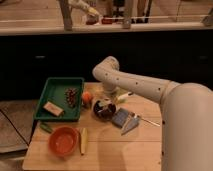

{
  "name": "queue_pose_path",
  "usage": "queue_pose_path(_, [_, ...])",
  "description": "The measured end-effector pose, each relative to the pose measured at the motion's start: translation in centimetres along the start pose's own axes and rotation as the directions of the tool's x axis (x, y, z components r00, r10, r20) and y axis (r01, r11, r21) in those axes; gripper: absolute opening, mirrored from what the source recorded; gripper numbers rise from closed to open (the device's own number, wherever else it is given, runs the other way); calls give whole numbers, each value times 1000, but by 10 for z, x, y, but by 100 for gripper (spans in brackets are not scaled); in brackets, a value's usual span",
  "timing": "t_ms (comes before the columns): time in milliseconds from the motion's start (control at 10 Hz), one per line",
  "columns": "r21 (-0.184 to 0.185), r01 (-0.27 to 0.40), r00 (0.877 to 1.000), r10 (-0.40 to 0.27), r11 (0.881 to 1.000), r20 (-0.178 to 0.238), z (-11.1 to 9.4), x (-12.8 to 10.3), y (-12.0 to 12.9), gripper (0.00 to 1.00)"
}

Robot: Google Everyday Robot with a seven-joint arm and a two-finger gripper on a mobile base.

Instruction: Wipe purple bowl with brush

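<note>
The purple bowl (104,110) sits on the wooden table, right of the green tray. My gripper (106,99) hangs directly over the bowl's far rim, at the end of the white arm that bends down from its elbow (107,70). A slim white handle, which looks like the brush (124,95), sticks out to the right and slightly up from the gripper. Its black bristle head is hidden by the gripper and the bowl.
A green tray (46,92) on the left holds dark grapes (72,96) and a tan block (52,108). An orange fruit (87,97) lies beside the bowl. An orange bowl (64,141) and a yellow item (83,140) are at the front left. A dark square pad (120,117), a grey wedge (131,124) and a fork (146,120) lie to the right.
</note>
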Motion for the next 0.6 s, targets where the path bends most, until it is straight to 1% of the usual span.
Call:
queue_pose_path(400, [-25, -34, 999, 35, 999, 6, 14, 10, 2, 2])
queue_pose_path(600, [-29, -56, 998, 56, 998, 2, 17, 17, -1, 2])
